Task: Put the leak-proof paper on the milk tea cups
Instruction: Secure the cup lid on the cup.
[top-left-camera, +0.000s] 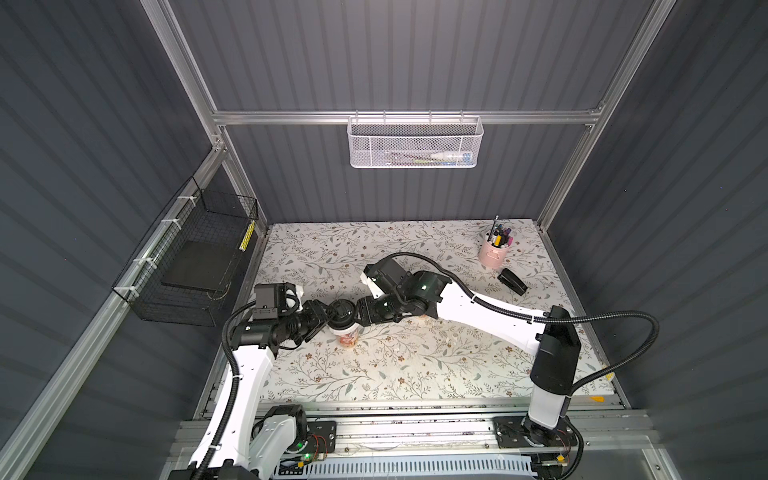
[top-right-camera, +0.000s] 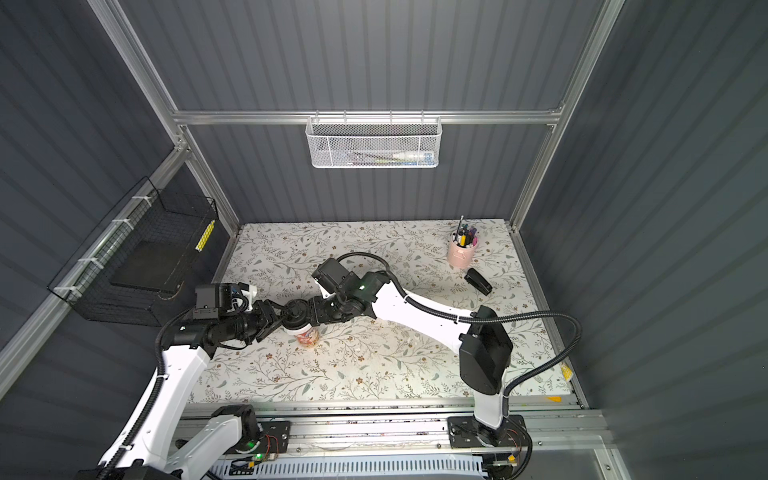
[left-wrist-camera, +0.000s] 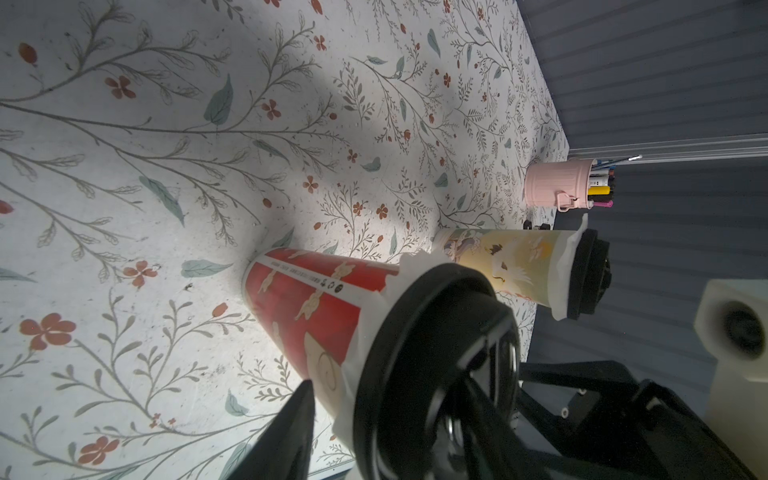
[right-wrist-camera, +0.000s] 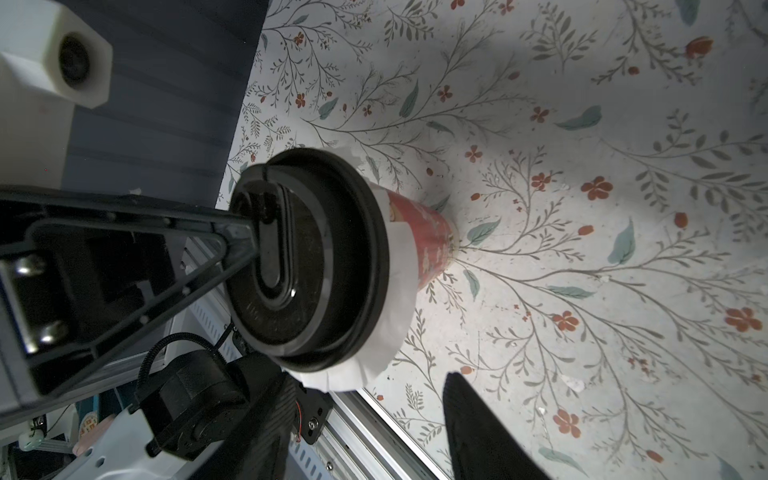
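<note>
Grippers: left gripper (top-left-camera: 330, 319) and right gripper (right-wrist-camera: 368, 376) face each other from opposite sides of one red cup (top-left-camera: 348, 338), their tips close together over it in both top views.
Left jaws: apart, with the rim of the black lid (right-wrist-camera: 332, 257) between them. One finger (right-wrist-camera: 245, 232) lies across the lid's top, its tip at the long raised tab. The other finger (left-wrist-camera: 291, 432) runs beside the cup wall just under the rim. Whether they clamp the lid cannot be told.
Right jaws: spread. Both fingers (right-wrist-camera: 478, 432) reach past the lid's edge, one close against the paper's fringe, the other clear of the cup with bare table between.
Paper at the tools: the leak-proof paper (right-wrist-camera: 401, 286) covers the red cup's mouth, pinned under the black lid. Its whitish edge hangs out as a crumpled skirt around the rim, right between the two grippers.
Red cup: upright on the floral table (top-left-camera: 374, 374), under both sets of fingertips.
Other cup: the second cup (left-wrist-camera: 511, 266), pale yellow with a bird print, stands upright beyond the red cup from the left gripper, apart from both tools. Its own sheet (left-wrist-camera: 562, 286) pokes out under a second lid (left-wrist-camera: 590, 274).
Far side: pink pot (top-left-camera: 494, 251) of pens and black stapler (top-left-camera: 512, 281) stand well apart from both grippers, beyond the right arm.
</note>
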